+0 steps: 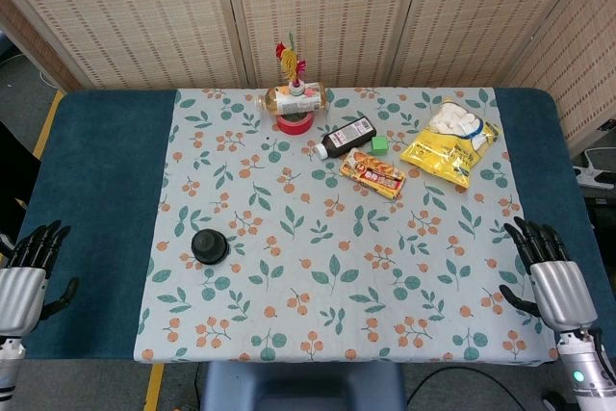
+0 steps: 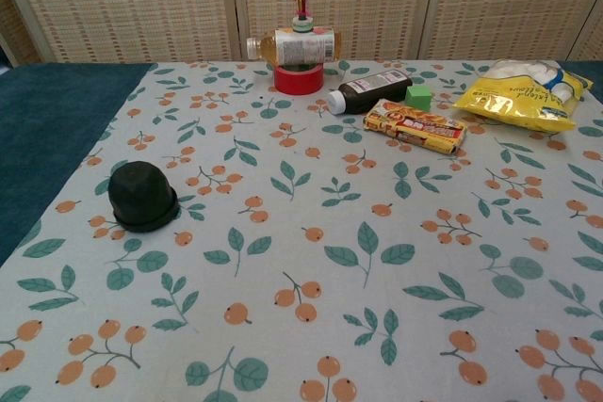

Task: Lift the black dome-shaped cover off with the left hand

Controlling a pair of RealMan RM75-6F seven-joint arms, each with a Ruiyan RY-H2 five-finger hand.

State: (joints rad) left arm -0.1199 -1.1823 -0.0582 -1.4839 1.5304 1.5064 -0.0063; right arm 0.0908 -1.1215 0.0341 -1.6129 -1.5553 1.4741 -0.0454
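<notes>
Cover: one black dome cover (image 1: pixel 209 245) sits flat on the tablecloth (image 1: pixel 318 286), left of centre, nearest my left side, hence the left-hand assignment.
Left hand (image 1: pixel 29 271): fingers spread, empty, off the cloth's left edge, well apart from the cover.
Right hand (image 1: pixel 549 271): one, fingers apart, idle.
Far clutter: two bottles (image 2: pixel 372 89), one red tape roll (image 2: pixel 299 79), one snack box (image 2: pixel 415 126), one yellow bag (image 2: pixel 523 91), one green cube (image 2: pixel 418 96).
</notes>
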